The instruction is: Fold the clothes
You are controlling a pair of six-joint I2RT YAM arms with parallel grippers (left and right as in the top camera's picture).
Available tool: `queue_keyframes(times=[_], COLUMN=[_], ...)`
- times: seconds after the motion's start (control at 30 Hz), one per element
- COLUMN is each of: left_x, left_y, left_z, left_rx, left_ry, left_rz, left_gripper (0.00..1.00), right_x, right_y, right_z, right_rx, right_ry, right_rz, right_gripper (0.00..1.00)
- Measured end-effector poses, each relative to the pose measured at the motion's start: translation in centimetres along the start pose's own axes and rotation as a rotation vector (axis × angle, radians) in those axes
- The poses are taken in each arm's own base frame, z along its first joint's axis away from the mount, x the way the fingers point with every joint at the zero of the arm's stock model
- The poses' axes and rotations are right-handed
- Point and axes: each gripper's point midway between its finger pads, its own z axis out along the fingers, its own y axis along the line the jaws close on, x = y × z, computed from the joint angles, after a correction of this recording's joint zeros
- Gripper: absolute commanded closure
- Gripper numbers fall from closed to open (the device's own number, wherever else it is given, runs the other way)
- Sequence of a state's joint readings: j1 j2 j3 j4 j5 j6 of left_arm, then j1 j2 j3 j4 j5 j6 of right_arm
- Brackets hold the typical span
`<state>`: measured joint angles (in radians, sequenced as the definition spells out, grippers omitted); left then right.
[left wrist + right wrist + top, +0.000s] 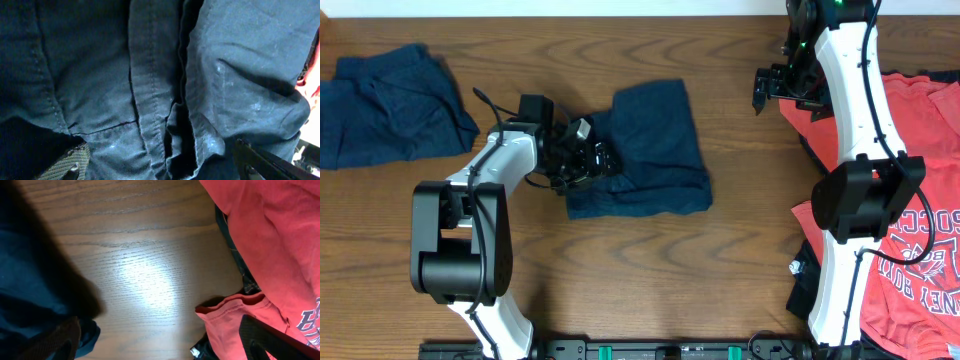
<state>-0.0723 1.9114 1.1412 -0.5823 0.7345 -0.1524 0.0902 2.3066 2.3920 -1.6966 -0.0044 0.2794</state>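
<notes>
At centre of the overhead frame: navy T-shirt (pixel 655 150), bunched into a rough, partly doubled-over rectangle, lying on the tabletop (pixel 720 260). Layers uneven; lower edge rolled thick, upper right corner thinner. Seen close from the left wrist: stitched hem (pixel 145 75) and several overlapping folds filling the frame.

Judged soft, light and limp cotton: no stiffness to hold a shape, likely to drape and drag when lifted, not slippery, not fragile. Best taken by pinching a hem or corner of a single layer. Risk of catching two layers at once where folds overlap.

At left edge of that shirt: left hand (pixel 605 160), spread wide, fingers (pixel 67 165) straddling the cloth, nothing pinched.

At upper left of the overhead frame: second navy T-shirt (pixel 390 105), crumpled, well apart from the first.

Along right edge: coral-red T-shirts (pixel 920 200) with white lettering, heaped, partly under the right arm, dark cloth showing beneath.

At upper right, just beside that heap: right hand (pixel 763 90), fully open, empty, bare wood between its fingers (pixel 270 340).
</notes>
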Motion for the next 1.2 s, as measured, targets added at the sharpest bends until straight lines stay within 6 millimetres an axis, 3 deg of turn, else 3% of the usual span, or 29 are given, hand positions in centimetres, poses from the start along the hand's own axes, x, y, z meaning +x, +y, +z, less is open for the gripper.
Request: queue_keyframes(times=[0.3, 0.67, 1.2], left_x=[-0.3, -1.2, -0.6], left_y=[-0.4, -3.7, -4.3], left_z=[-0.2, -2.6, -1.6], left_rx=[0.008, 0.094, 0.08], left_ry=[-0.017, -0.091, -0.066], left_rz=[0.009, 0.051, 0.06], left_gripper=[0.09, 0.09, 0.09], right_x=[0.1, 0.0, 0.0], right_y=[0.3, 0.4, 0.4], right_z=[0.0, 0.0, 0.0], right_rx=[-0.015, -0.023, -0.023], right_ry=[0.004, 0.0, 0.002], right_rz=[-0.005, -0.013, -0.024], right_gripper=[0.01, 0.01, 0.01])
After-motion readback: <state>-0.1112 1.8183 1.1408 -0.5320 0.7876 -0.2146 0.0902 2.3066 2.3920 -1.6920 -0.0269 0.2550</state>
